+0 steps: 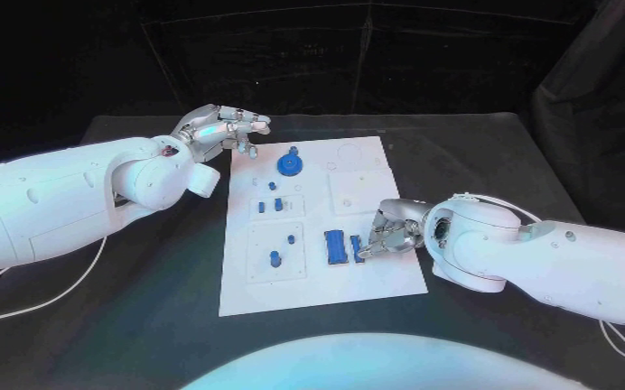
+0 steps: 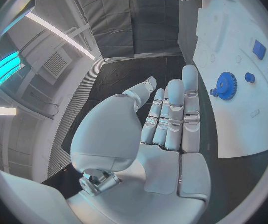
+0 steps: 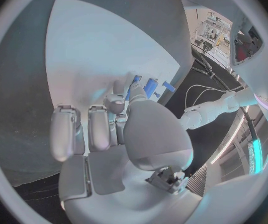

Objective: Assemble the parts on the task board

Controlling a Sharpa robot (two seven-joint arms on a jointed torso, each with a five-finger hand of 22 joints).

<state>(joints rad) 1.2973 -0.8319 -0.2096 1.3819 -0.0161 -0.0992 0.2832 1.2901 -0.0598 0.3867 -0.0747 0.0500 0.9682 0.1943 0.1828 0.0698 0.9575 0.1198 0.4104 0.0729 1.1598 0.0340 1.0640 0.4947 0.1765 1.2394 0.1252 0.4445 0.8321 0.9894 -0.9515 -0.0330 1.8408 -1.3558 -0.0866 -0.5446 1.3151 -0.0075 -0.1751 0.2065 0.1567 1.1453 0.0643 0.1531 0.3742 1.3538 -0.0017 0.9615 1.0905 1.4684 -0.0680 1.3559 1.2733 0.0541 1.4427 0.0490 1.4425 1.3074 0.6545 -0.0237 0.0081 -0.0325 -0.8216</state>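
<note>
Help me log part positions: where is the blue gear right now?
In the head view the blue gear lies on the far part of the task board, toward its left edge, close to the left hand, which hovers off the board's far left corner.

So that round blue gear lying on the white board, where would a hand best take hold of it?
Probably by its toothed rim, coming straight down from above. The blue gear lies flat on the task board, so only its top face and edge are reachable, and fingers could pinch across opposite sides. The left hand is the nearer one, at the board's far left corner, fingers apart and holding nothing.
</note>
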